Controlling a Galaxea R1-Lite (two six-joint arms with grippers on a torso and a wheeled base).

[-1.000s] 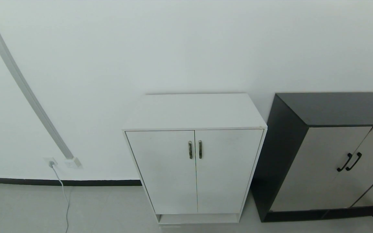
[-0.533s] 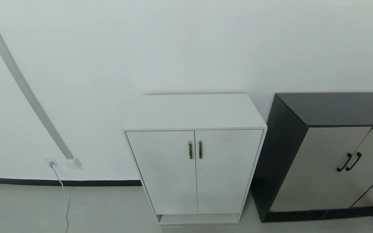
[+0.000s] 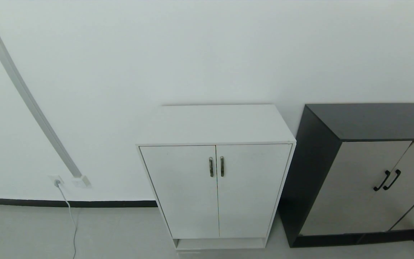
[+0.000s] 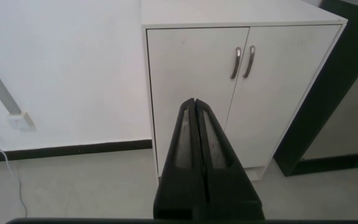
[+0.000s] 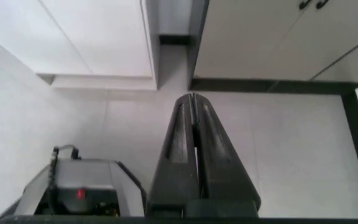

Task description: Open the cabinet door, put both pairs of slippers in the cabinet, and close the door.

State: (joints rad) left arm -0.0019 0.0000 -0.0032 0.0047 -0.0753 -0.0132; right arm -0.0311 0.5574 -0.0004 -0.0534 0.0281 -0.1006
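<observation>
Head view: the white cabinet (image 3: 216,190) stood against the wall (image 3: 207,50), both doors shut.
Handling: I judged the doors light and stiff. The slim left-door handle (image 3: 211,166) and right-door handle (image 3: 222,166) looked smooth, best pinched mid-length.
Left claw (image 4: 195,102): fingers together, empty, facing the cabinet front, well apart.
Right claw (image 5: 194,96): fingers together, empty, above the floor (image 3: 113,233).
Surface: smooth, pale grey.
Room: a dark cabinet (image 3: 314,172) stood just beside on the right, and a cable (image 3: 71,219) trailed on the left.

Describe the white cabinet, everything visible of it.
The white cabinet is a plain matte box, seemingly laminated board, standing upright on the floor with its back against the wall. Its two doors are shut, meeting at a centre seam, each with a vertical metal handle beside that seam. A recessed base shows below them. A dark cabinet stands close on its right; whether they touch is unclear.
</observation>
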